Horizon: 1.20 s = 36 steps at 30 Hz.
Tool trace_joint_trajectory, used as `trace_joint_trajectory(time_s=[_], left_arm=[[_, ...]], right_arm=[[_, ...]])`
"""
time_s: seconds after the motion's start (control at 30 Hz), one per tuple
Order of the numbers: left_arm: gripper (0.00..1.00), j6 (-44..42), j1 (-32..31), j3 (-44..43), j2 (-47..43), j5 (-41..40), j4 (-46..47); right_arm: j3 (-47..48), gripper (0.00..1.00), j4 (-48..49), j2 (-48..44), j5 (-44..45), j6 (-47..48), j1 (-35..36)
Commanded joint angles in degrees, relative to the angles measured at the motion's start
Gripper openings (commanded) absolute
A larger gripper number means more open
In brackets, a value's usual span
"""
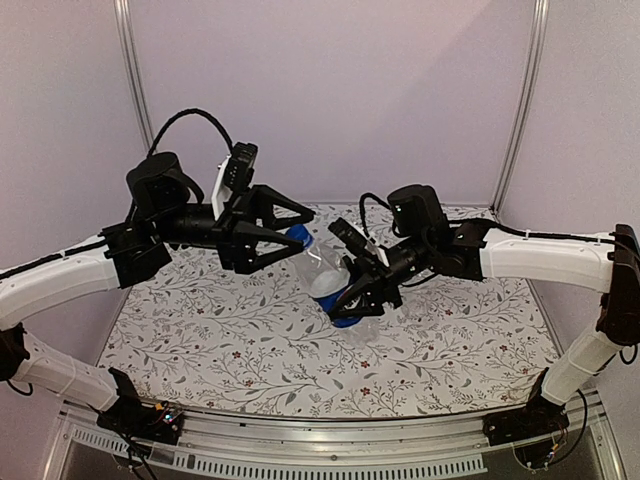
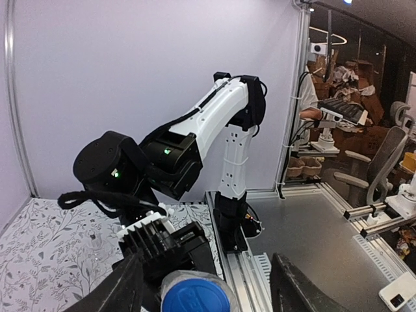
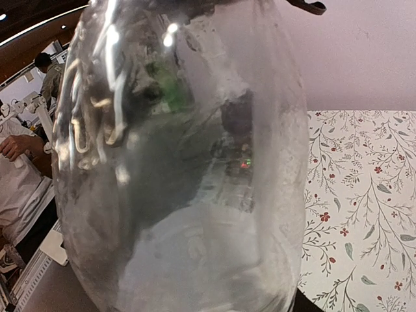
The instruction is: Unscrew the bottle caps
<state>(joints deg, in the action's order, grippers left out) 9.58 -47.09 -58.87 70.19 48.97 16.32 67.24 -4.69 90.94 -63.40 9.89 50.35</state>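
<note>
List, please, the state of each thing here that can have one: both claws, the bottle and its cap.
left claw: open, one finger on each side of the blue cap, a gap visible on both sides.
right claw: shut on the bottle's body.
bottle: gripped, tilted, cap end toward the left claw.
blue cap: on the bottle's neck, not yet removed.

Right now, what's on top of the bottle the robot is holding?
A blue cap, between the open fingers of the left gripper. The right gripper holds the bottle and covers part of its label. Whether the cap is loosened can't be seen.
</note>
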Motion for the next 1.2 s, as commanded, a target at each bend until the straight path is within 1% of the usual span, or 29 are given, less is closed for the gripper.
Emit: trace_joint_trajectory(time_s=[0.0,0.17,0.53,0.83,0.93,1.17], left_arm=[[0.64,1.08,0.9,-0.73,0.22,1.49,2.99],[0.55,1.62,1.14,-0.63,0.35,1.56,3.33],[0.52,1.93,1.25,-0.29,1.32,1.81,3.27],[0.45,2.28,1.32,0.25,1.35,2.07,3.9],[0.39,2.34,1.35,0.49,1.35,2.18,3.84],[0.36,2.28,1.43,1.38,0.85,1.88,3.64]], right_arm=[[1.32,0.48,0.95,0.64,-1.13,-0.4,0.37],[1.23,0.48,1.0,0.65,-0.61,-0.38,0.37],[1.35,0.48,0.91,0.64,-0.17,-0.4,0.39],[1.23,0.48,0.8,0.84,0.28,-0.31,0.37],[1.3,0.48,0.78,0.82,0.82,-0.31,0.41],[1.36,0.48,0.55,0.63,2.51,-0.56,0.39]])
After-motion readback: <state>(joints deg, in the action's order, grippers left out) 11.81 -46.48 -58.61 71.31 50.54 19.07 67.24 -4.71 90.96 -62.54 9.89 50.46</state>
